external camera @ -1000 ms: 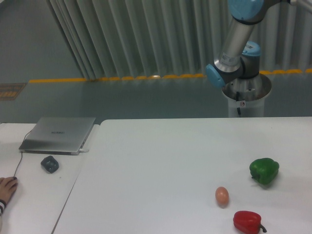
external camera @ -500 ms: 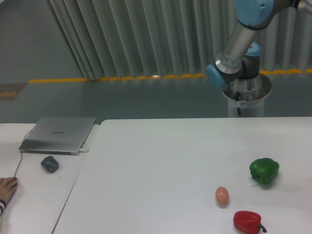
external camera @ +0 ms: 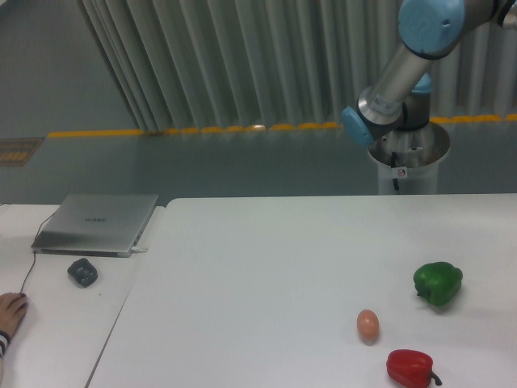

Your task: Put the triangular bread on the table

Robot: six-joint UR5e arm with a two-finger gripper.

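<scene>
The triangular bread is out of view. The large white table fills the lower middle and right of the camera view. Only part of the arm shows: its blue-capped elbow joint at the top right and a silver link running down to the base behind the table's far edge. My gripper is outside the frame, so its state and anything it holds are hidden.
A green bell pepper, a brown egg and a red bell pepper lie at the table's right front. On a narrower white desk at left sit a closed laptop and a grey mouse; a person's hand rests at its edge.
The arm's upper elbow joint has swung to the right and slightly down, tilting the silver link more. Objects on the table have not moved.
</scene>
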